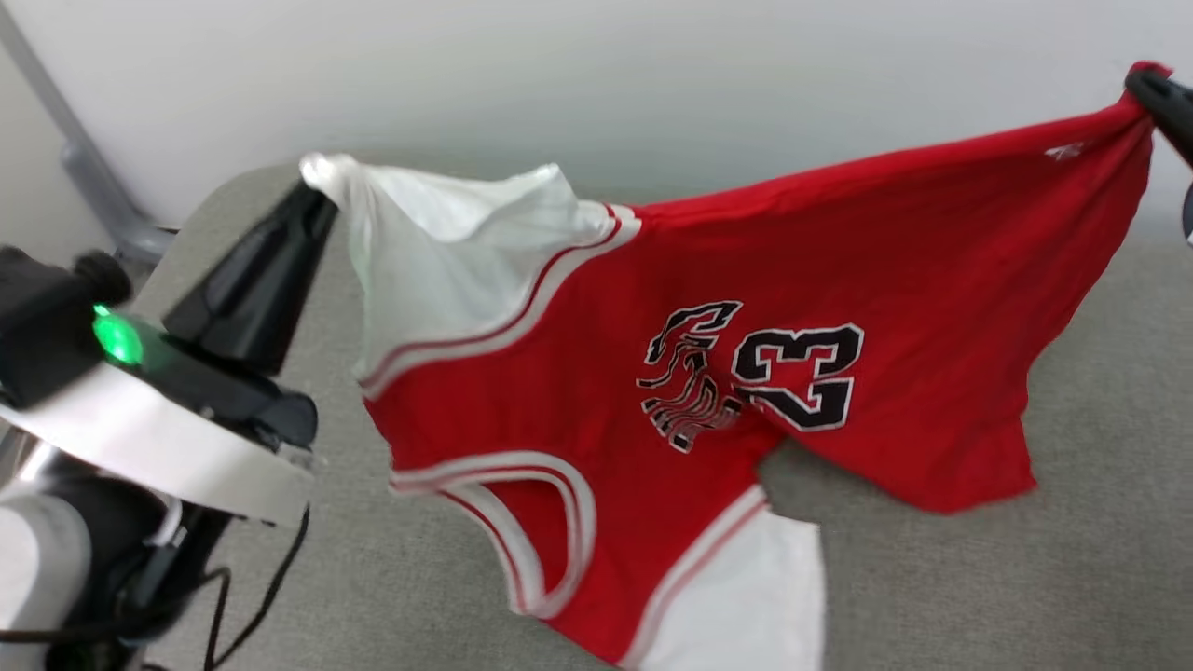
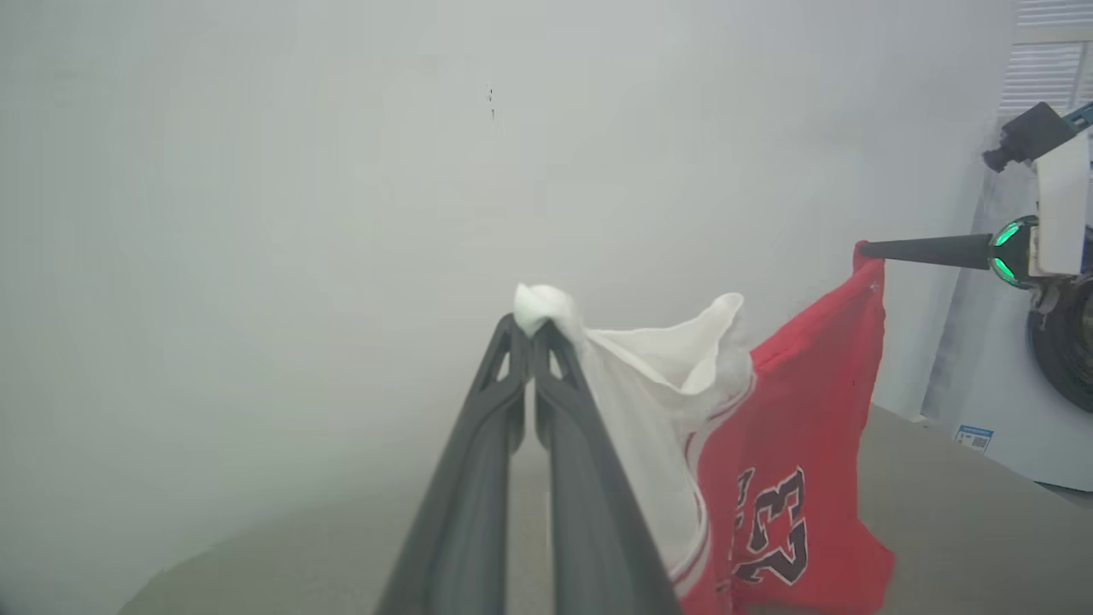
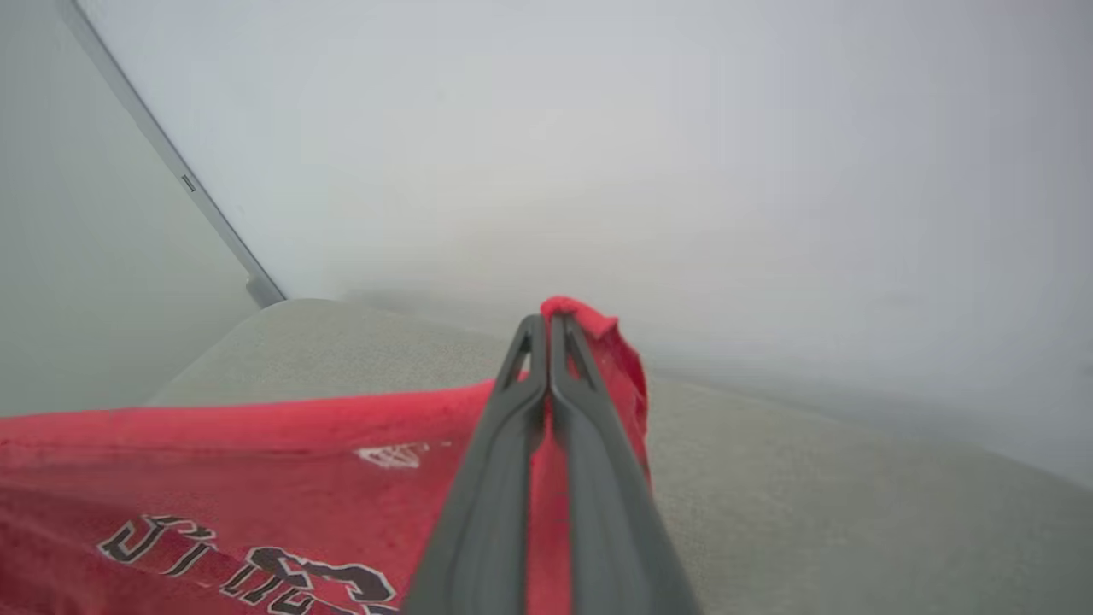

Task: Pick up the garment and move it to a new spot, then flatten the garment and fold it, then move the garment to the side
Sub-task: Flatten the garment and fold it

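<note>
One red garment (image 1: 652, 373), white sleeves, black "23", hanging stretched

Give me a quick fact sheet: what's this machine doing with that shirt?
Item: red jersey, white sleeves, number 23 showing
Left gripper: shut on a white sleeve tip
Right gripper: shut on a red corner
Pose: held up, stretched between both grippers
Below: grey surface
</note>
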